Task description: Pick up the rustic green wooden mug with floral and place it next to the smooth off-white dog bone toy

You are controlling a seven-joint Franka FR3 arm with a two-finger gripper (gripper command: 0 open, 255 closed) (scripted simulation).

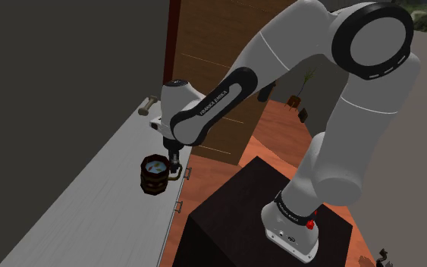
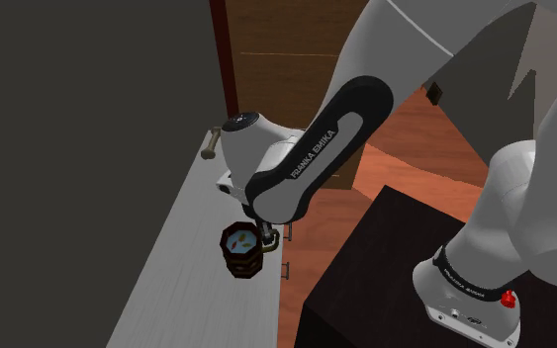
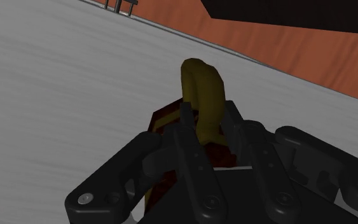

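Standing upright just left of centre in the shoulder view, the barrel-shaped mug (image 1: pixel 155 176) has dark red-brown sides, yellowish bands and a pale blue inside with small coloured marks. It is at the edge of the pale grey tabletop (image 1: pixel 83 212) that faces the frame's right, just above a drawer handle (image 1: pixel 178 205). Whether its base touches the surface I cannot tell. Its olive-yellow handle (image 3: pixel 203 89) points toward the frame's right, and the black pincer (image 1: pixel 174 164) comes down on it from above. In the wrist view the pincer's fingers (image 3: pixel 234 130) are clenched on that handle from either side, with the mug's body below them. The second exterior view shows the same grasp slightly left of centre, low in the frame. The off-white dog bone toy (image 1: pixel 149 105) lies well apart, toward the shoulder view's upper left, at the tabletop's far end beside a brown door (image 1: pixel 204 45). The white arm (image 1: pixel 227 95) bends back to the dark stand (image 1: pixel 234 227) at lower right, on an orange-brown wooden floor (image 1: pixel 280 144).
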